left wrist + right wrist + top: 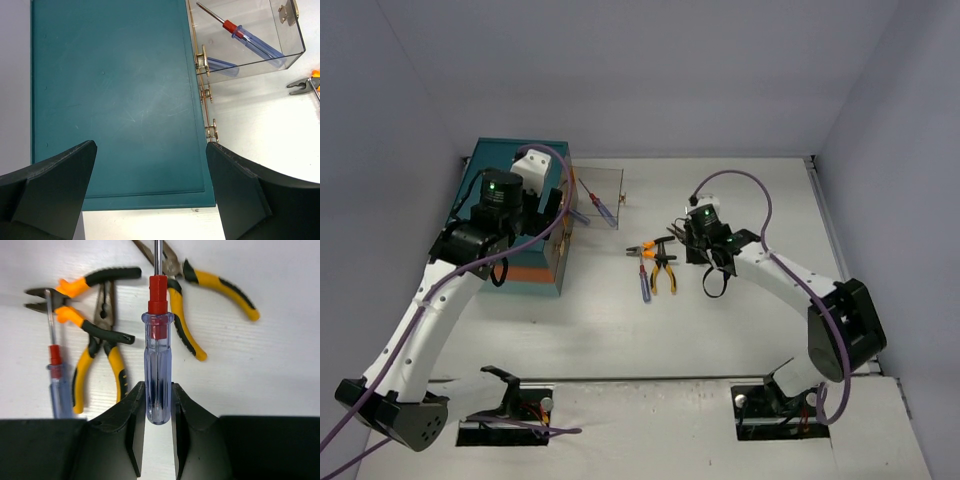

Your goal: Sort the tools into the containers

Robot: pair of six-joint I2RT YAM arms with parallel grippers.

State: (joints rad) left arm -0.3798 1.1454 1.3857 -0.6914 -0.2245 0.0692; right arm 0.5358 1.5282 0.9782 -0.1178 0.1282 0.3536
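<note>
The teal chest [515,215] stands at the left, with its top filling the left wrist view [115,95]. One clear drawer [292,35] is pulled out and holds a blue-handled screwdriver [250,41]. My left gripper [150,170] is open and empty above the chest top. My right gripper [158,400] is shut on another blue-handled screwdriver [158,365], its shaft pointing away over the tools. On the table lie yellow-handled pliers [200,295], a second yellow pair [102,360], orange-handled cutters [75,300] and a small screwdriver [57,385].
Brass knobs [212,131] line the chest's front edge. The tool pile [660,268] lies mid-table, just right of the open drawer [595,195]. My right gripper [688,238] sits beside the pile. Walls enclose the table at the back and the sides.
</note>
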